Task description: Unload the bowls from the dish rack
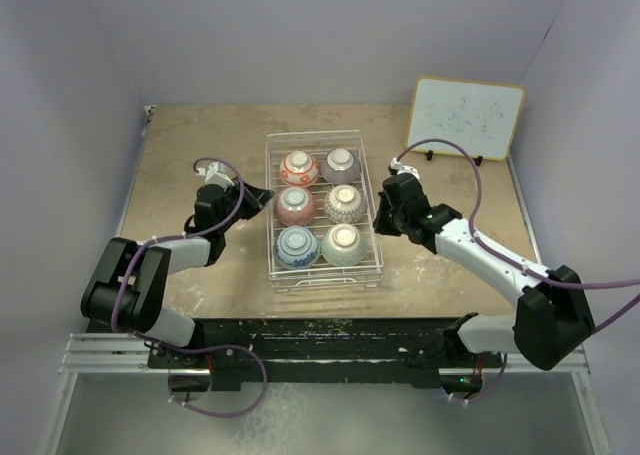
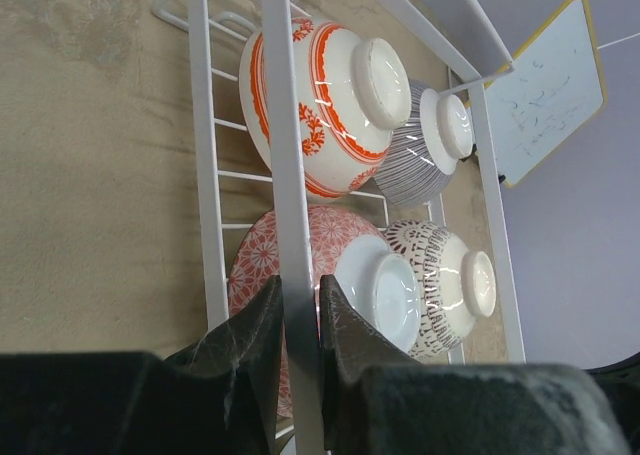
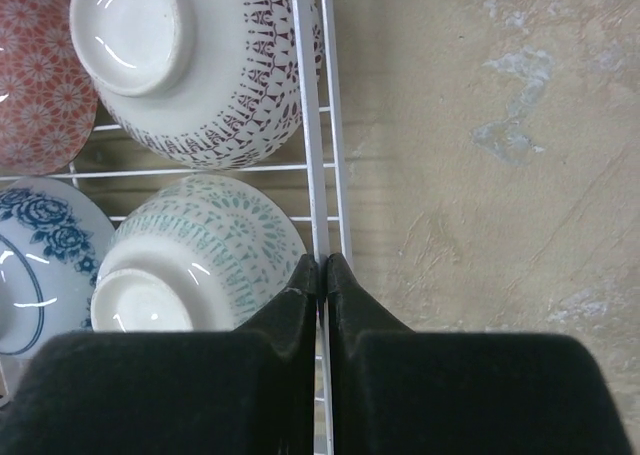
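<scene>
White wire dish rack (image 1: 325, 278), six bowls (image 1: 297, 205) foot-up. My L gripper (image 2: 300, 290) & R gripper (image 3: 322, 265) pinch its rims; bowl insides hidden.

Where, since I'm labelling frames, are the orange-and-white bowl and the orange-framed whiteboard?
Round orange-and-white ceramic bowl (image 2: 335, 105): left wrist view, patterned side wall.
Flat orange-framed white board (image 1: 465, 118): top external view, writing surface.

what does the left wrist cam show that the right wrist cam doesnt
Only left wrist: orange bowl, grey striped bowl, whiteboard, left gripper clamped on the rack rim. Only right wrist: teal bowl, blue bowl, right gripper shut on a rim wire. Both: pink bowl and brown-patterned bowl, upside down in the rack, and the tan table.
</scene>
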You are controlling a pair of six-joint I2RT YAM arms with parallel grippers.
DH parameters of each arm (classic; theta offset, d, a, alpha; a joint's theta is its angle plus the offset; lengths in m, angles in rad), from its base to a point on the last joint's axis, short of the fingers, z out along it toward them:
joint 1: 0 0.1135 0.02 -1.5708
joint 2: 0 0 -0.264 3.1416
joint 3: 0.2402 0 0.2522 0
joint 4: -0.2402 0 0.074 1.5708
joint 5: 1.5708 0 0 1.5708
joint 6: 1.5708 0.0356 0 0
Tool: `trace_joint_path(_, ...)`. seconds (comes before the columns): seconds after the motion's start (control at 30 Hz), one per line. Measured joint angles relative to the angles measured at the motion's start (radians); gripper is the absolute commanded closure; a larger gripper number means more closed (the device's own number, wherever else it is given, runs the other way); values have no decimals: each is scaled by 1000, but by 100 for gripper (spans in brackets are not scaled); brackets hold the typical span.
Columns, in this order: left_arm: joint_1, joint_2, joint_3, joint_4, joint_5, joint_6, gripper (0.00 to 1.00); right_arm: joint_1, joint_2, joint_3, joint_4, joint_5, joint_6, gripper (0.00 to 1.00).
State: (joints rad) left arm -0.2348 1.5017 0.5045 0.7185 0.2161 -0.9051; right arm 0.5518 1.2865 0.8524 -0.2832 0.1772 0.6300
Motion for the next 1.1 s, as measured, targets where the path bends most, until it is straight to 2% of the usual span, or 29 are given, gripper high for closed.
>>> trace_joint_path(0.27, 16, -55, -46, -7, -27, -11, 84, 11, 159, 164, -64, 69, -58, 100)
trace_joint_path(0.63, 26, -171, -64, -156, -82, -7, 84, 9, 362, 375, -85, 136, -201, 100)
trace_joint_path(1.1, 26, -300, -109, -271, -94, -29, 83, -23, 554, 585, -48, 114, -399, 100)
